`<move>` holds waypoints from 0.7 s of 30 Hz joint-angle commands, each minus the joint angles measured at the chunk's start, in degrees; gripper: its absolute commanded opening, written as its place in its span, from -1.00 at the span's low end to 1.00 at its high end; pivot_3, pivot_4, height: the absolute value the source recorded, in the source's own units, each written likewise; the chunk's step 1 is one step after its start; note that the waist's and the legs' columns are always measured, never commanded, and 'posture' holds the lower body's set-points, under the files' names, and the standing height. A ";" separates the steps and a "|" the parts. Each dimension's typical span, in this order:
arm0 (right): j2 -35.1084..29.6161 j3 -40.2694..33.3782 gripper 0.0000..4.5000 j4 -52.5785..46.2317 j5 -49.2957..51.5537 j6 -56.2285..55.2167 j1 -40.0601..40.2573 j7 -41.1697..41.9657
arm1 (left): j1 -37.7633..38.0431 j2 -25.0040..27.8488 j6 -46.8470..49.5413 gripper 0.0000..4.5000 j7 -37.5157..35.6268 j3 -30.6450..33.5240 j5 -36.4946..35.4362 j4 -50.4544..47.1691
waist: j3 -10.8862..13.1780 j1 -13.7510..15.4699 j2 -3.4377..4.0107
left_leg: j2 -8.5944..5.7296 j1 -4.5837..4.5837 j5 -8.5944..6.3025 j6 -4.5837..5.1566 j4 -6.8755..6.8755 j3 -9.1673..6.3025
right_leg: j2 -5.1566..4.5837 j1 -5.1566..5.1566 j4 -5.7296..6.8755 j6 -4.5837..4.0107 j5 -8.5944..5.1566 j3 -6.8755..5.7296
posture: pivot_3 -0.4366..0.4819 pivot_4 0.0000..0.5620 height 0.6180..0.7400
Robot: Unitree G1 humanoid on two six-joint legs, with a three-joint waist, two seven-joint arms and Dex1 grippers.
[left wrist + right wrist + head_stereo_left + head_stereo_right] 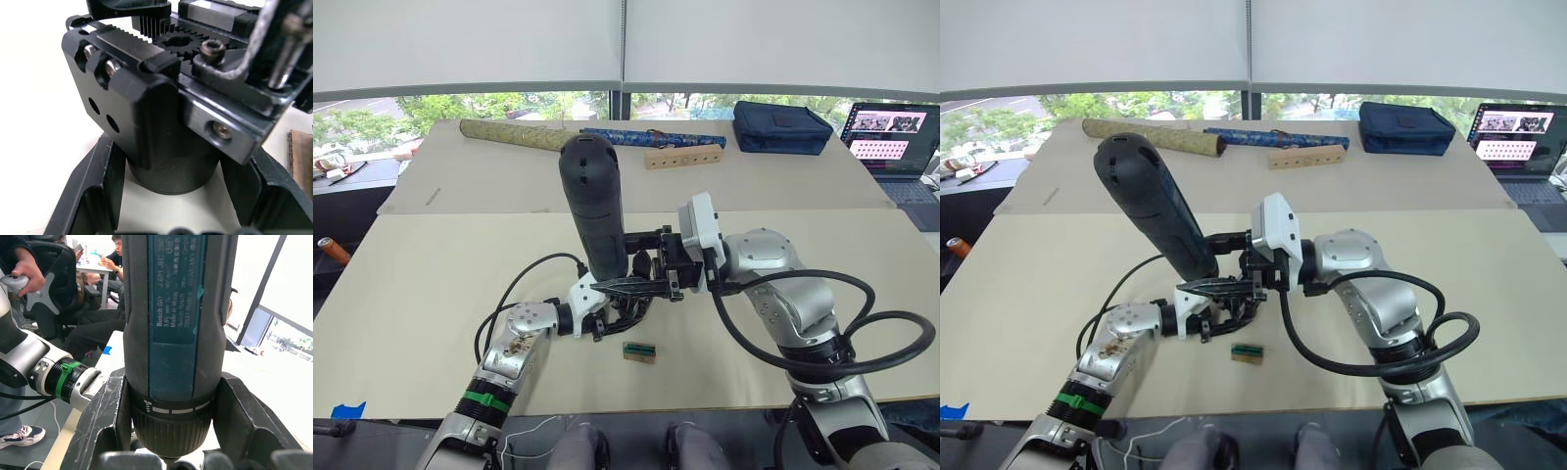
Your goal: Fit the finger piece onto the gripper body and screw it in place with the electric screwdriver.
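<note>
Right gripper [651,266] is clamping the electric screwdriver [593,201] near its chuck, jaws closed on the barrel, tool standing almost upright with the bit end down, presumably to drive straight into a screw. Left gripper [619,299] is gripping the gripper body [161,122] by its rounded base, jaws closed on it, steadying it just above the worktop [431,284] beneath the tool. Finger piece can't be picked out. A small green-and-tan block [639,351] is lying nearby.
</note>
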 commanded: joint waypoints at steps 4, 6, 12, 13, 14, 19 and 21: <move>0.43 -1.00 -0.16 -1.23 0.75 -2.55 -0.95 -0.03 | 2.18 0.60 2.50 0.02 -0.65 -1.92 0.90 1.51 | 0.00 -0.05 0.00 | 0.00 0.00 0.00 0.00 -0.01 0.00 | 0.00 0.00 0.00 0.00 0.00 0.00 | -0.05 -0.47 1.00; 0.35 -0.93 -0.16 -1.16 0.66 -2.56 -0.78 -0.04 | 2.21 0.63 2.52 0.02 -0.65 -1.90 0.88 1.48 | 0.00 -0.06 0.00 | 0.00 0.00 0.00 0.00 -0.01 0.00 | 0.00 0.00 0.00 0.00 0.00 0.00 | -0.05 -0.47 1.00; 0.07 -0.74 -0.16 -1.02 0.54 -2.73 -0.38 -0.04 | 2.15 0.65 2.53 0.02 -0.67 -1.91 0.81 1.63 | 0.00 -0.14 0.00 | 0.01 0.00 0.00 -0.01 -0.02 0.00 | 0.01 0.00 0.00 0.00 0.00 0.00 | -0.05 -0.47 1.00; 0.05 -0.73 -0.16 -1.00 0.54 -2.70 -0.34 -0.06 | 2.14 0.64 2.52 0.02 -0.67 -1.91 0.81 1.66 | 0.00 -0.15 0.00 | 0.01 0.00 0.00 -0.01 -0.02 0.00 | 0.01 0.00 0.00 0.00 0.00 0.00 | -0.05 -0.47 1.00; 0.02 -0.69 -0.16 -1.00 0.56 -2.66 -0.28 -0.08 | 2.13 0.62 2.51 0.02 -0.65 -1.90 0.79 1.69 | 0.00 -0.15 0.00 | 0.01 0.00 0.00 -0.01 -0.02 0.00 | 0.01 0.00 0.00 0.00 0.00 0.00 | -0.05 -0.47 1.00; -0.15 -0.48 -0.16 -1.06 0.80 -2.15 -0.11 -0.12 | 2.16 0.59 2.59 0.02 -0.61 -1.88 0.72 1.67 | 0.00 -0.15 0.00 | 0.01 0.00 0.01 -0.01 -0.02 0.00 | 0.01 0.00 0.00 0.00 0.00 0.00 | -0.05 -0.47 1.00; -0.13 -0.46 -0.16 -1.01 0.79 -2.10 -0.17 -0.18 | 2.18 0.60 2.68 0.02 -0.59 -1.87 0.68 1.57 | 0.00 -0.16 0.00 | 0.01 0.00 0.01 -0.01 -0.02 0.00 | 0.01 0.00 0.00 0.00 0.00 0.00 | -0.05 -0.47 1.00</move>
